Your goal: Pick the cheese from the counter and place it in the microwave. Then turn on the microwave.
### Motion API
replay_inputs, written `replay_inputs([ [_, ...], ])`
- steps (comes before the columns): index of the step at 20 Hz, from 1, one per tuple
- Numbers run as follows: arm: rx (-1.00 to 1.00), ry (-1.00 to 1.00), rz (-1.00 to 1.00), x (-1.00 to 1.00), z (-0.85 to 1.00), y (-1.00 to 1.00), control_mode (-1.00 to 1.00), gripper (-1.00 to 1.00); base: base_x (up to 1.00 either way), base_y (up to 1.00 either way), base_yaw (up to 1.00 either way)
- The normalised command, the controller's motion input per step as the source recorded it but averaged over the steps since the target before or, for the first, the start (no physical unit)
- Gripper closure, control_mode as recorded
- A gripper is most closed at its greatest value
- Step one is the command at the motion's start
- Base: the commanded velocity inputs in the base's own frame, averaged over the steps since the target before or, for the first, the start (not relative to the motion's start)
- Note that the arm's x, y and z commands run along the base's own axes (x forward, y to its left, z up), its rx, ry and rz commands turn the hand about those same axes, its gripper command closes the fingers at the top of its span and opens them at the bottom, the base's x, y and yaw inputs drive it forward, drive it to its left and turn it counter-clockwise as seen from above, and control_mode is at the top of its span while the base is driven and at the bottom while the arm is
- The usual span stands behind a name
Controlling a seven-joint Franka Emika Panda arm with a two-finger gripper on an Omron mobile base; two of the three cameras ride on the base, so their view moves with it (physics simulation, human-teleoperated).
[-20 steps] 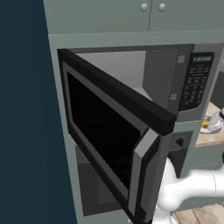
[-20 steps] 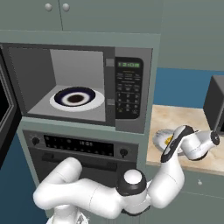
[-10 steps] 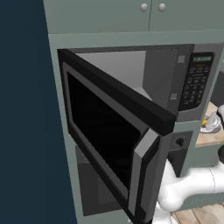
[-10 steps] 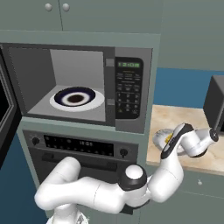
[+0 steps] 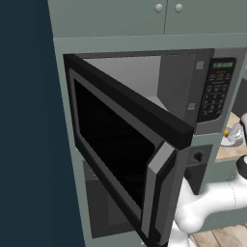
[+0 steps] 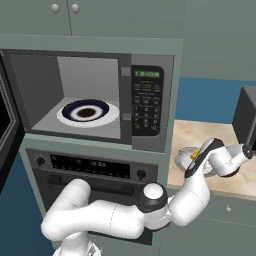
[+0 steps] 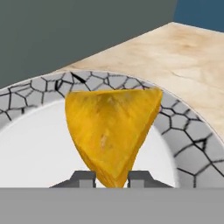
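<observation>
Hand view — hand [image 7: 112,178] pinching cheese [image 7: 111,131] tip, cheese just above plate [image 7: 183,144] on tabletop [image 7: 192,57]. Microwave [image 6: 145,107] open — placing, switching on left.

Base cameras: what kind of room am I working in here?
Very likely a home kitchen. A built-in microwave stands open above an oven, with cupboards overhead, and beside them a beige counter carries a plate with a wedge of cheese just above it.
</observation>
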Motion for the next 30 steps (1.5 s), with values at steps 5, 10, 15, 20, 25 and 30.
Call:
replay_inputs([
  [5,0.00,0.00,0.00,-0.17,0.00,-0.18,-1.00,1.00,0.00,0.00,0.00],
  [10,0.00,0.00,0.00,-0.40,0.00,-0.22,-1.00,1.00,0.00,0.00,0.00],
  [15,0.00,-0.06,0.00,-0.82,0.11,-0.07,-1.00,1.00,0.00,0.00,0.00],
  [20,0.00,-0.12,0.00,-0.89,0.20,0.00,-1.00,1.00,0.00,0.00,0.00],
  [25,0.00,-0.16,0.00,-0.85,0.41,0.09,-1.00,1.00,0.00,0.00,0.00],
  [30,0.00,-0.13,0.00,-0.96,0.40,0.37,-1.00,1.00,0.00,0.00,0.00],
])
